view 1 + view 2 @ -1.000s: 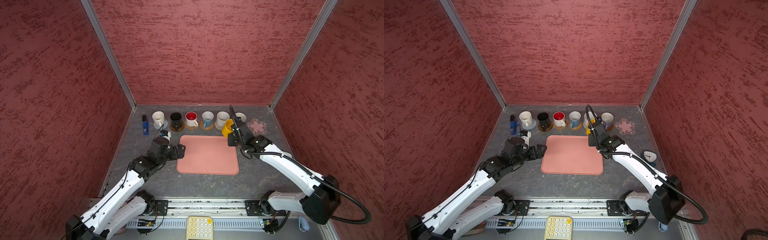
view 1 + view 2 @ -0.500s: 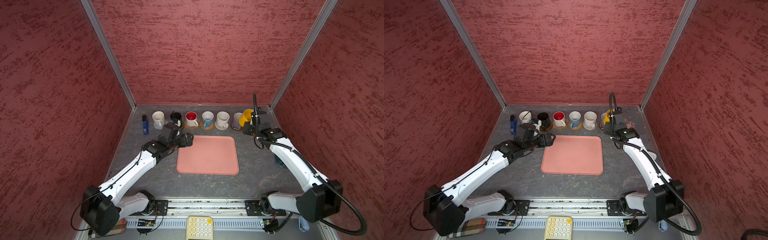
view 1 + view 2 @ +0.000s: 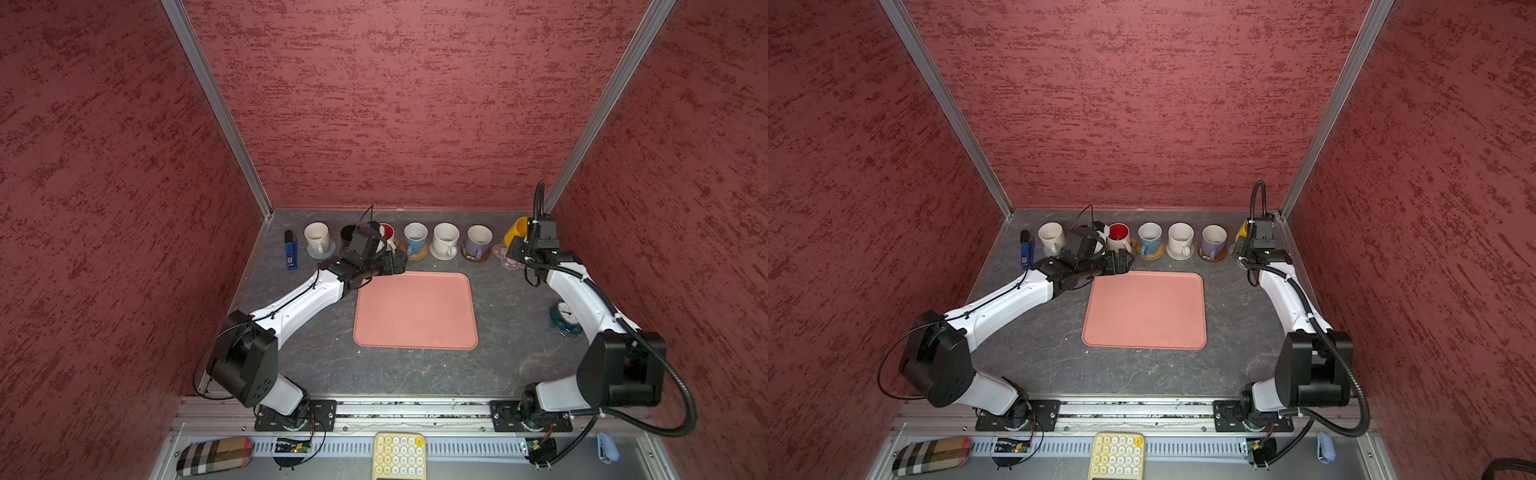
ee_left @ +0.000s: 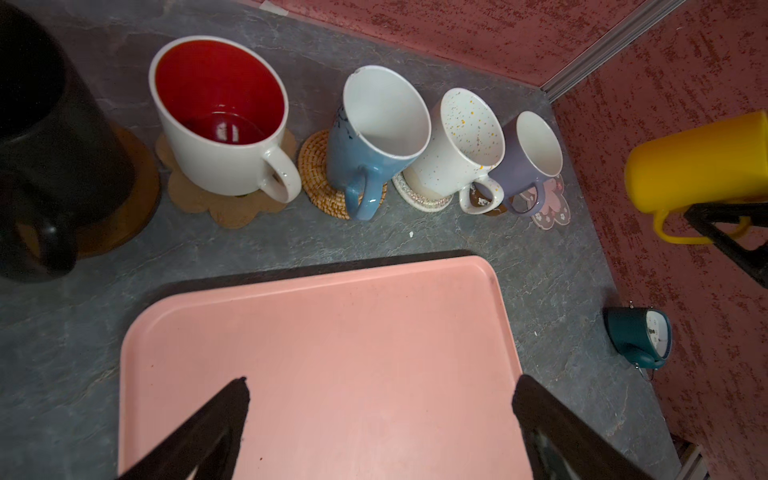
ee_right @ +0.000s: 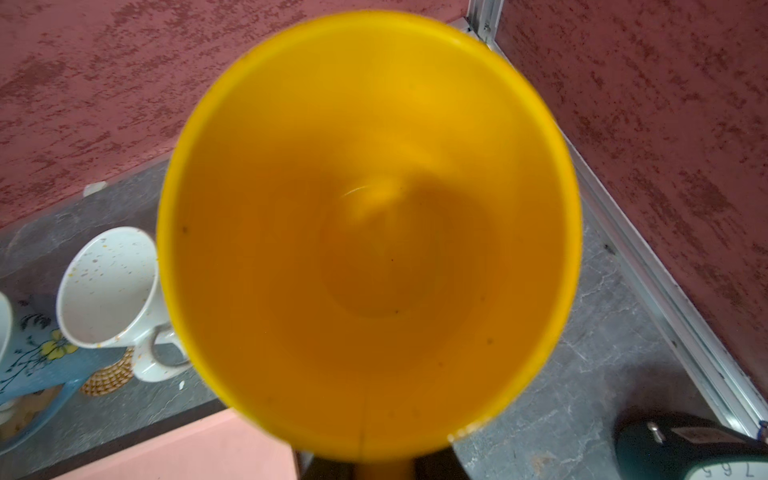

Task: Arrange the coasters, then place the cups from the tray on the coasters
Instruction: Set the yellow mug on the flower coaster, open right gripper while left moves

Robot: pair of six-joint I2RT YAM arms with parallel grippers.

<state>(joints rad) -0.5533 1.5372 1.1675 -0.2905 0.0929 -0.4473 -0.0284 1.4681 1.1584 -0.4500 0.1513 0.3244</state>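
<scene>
Over the emptied tray (image 3: pixel 415 311), the left hand (image 4: pixel 380 399) hangs wide open. Farther back, the right hand (image 3: pixel 521 245) clenches the yellow cup (image 3: pixel 516 230) by its handle, tilted, well above the bare pink flower coaster (image 3: pixel 509 259) ending the row on its side.

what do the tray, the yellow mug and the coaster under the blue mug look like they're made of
tray: probably plastic; matte salmon-pink, smooth with a moulded low rim.
yellow mug: plastic or glazed ceramic, hard to tell; smooth, evenly coloured, only faintly shiny.
coaster: woven wicker or rattan; coiled tan strands show.
</scene>
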